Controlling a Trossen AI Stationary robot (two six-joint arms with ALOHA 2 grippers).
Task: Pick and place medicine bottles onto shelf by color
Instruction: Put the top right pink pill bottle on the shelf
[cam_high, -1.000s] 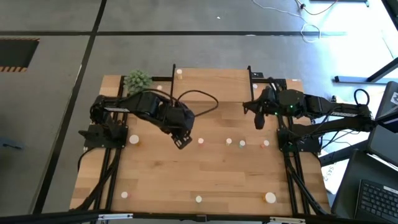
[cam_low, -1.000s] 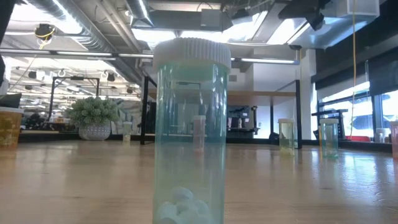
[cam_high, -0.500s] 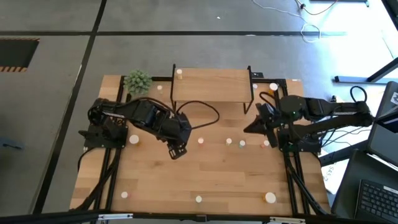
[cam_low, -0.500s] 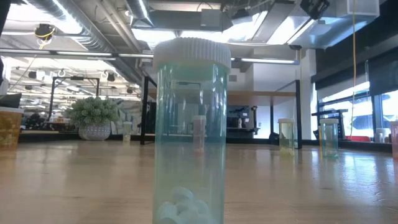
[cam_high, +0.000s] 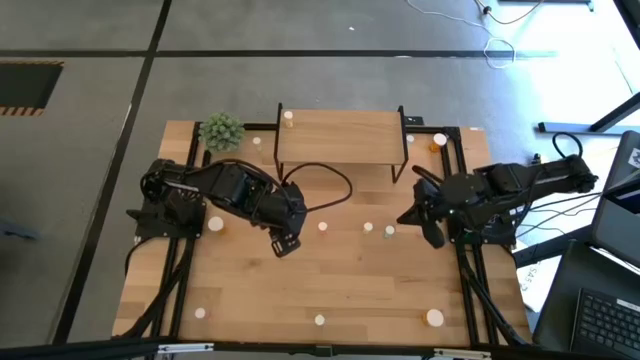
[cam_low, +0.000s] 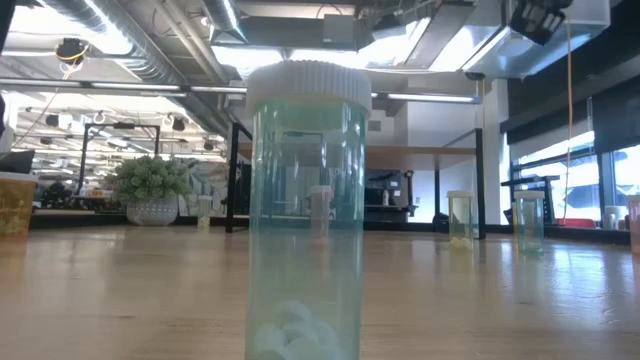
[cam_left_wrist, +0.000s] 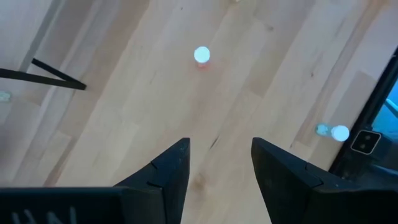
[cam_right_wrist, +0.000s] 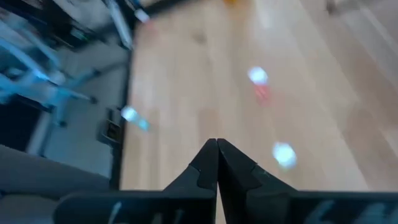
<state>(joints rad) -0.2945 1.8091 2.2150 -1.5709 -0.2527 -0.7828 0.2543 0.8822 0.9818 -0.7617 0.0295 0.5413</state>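
While medicine bottles (cam_high: 368, 228) sit scattered upright on the wooden table (cam_high: 350, 290), one on the shelf (cam_high: 340, 135) near its left end, left gripper (cam_high: 283, 243) fingers apart, empty, mid-table, right gripper (cam_high: 434, 236) pinched together, empty, beside table's right edge

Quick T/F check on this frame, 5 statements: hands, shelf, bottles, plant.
1. The left hand is open and holds nothing. True.
2. The right hand is open. False: its fingers are pressed shut, with nothing between them.
3. One bottle stands on the shelf. True.
4. The plant sits at the table's near right corner. False: it is at the far left, beside the shelf.
5. The green bottle nearest the low camera lies on its side. False: it stands upright, capped.
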